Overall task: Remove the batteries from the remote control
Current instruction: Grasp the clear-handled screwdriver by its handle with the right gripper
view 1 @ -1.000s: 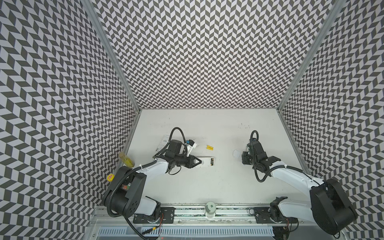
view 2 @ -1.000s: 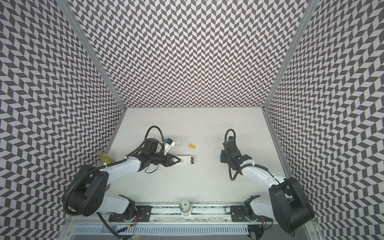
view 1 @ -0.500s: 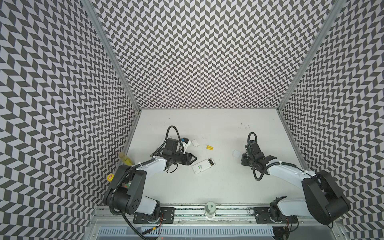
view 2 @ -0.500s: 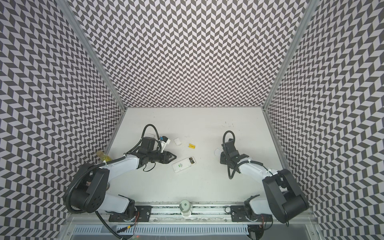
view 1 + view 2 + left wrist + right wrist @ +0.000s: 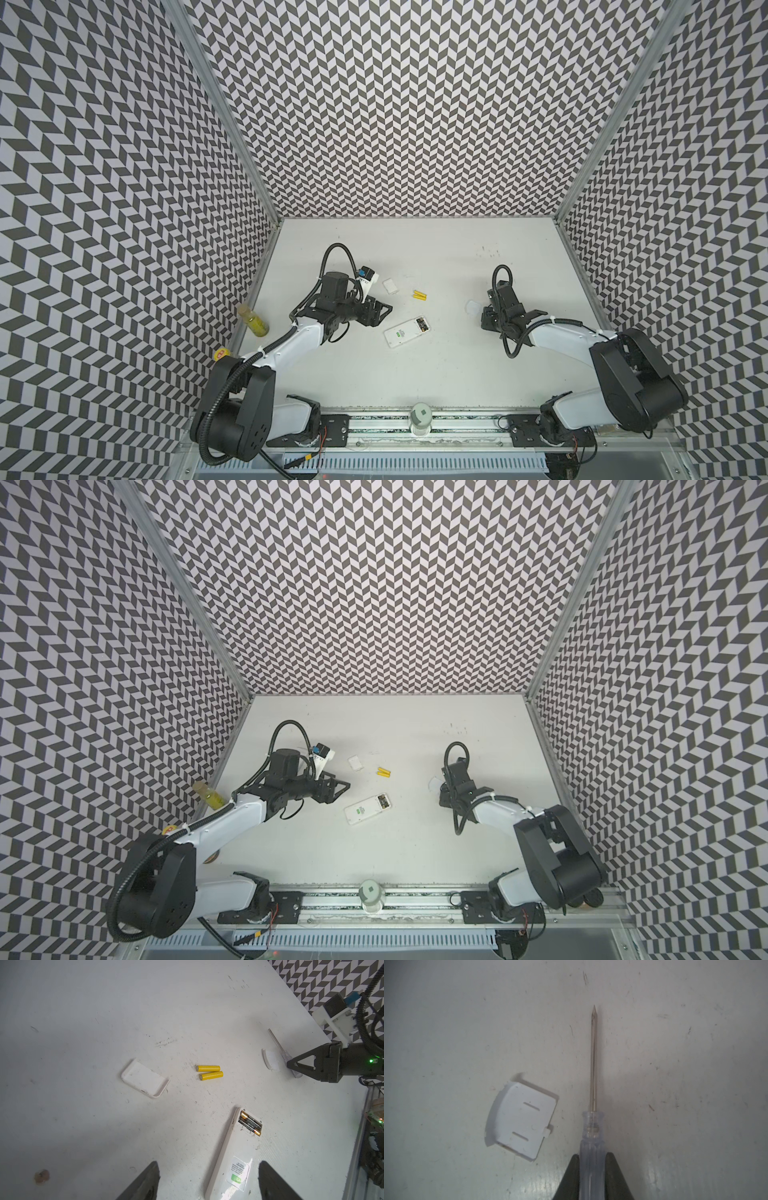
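Note:
The white remote control (image 5: 405, 337) (image 5: 365, 810) lies back-up on the table. Its battery bay is open, and two black batteries (image 5: 250, 1124) sit in it. Two yellow batteries (image 5: 419, 295) (image 5: 384, 772) (image 5: 209, 1072) lie side by side on the table beyond it. My left gripper (image 5: 386, 311) (image 5: 343, 788) (image 5: 208, 1164) is open and holds nothing, just left of the remote's closed end. My right gripper (image 5: 484, 322) (image 5: 591, 1156) is shut on the clear handle of a screwdriver (image 5: 592, 1126) that lies on the table.
A white cover (image 5: 390, 286) (image 5: 145, 1079) lies near the left wrist. A small white battery lid (image 5: 521, 1120) (image 5: 270, 1059) lies beside the screwdriver. A yellow bottle (image 5: 253, 324) stands at the left wall, and a pale cylinder (image 5: 419, 411) at the front rail.
My left gripper opened, let go of the remote and drew back left. The remote now lies diagonally on the table. My right gripper closed on the screwdriver handle.

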`<action>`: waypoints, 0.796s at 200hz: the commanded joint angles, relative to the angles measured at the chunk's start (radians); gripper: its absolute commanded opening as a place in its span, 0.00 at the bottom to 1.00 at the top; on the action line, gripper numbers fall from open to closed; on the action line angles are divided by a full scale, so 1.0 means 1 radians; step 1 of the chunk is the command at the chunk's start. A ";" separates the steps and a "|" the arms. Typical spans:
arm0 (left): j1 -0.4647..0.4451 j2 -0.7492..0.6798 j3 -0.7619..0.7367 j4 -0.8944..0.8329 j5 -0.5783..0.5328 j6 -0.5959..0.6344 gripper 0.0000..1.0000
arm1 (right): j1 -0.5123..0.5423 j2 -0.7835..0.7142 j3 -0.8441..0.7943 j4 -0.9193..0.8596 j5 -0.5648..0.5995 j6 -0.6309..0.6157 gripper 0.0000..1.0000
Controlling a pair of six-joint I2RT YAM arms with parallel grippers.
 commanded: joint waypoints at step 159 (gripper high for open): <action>0.121 -0.124 0.067 -0.151 0.275 0.297 0.89 | 0.141 -0.247 0.004 0.338 -0.325 -0.507 0.06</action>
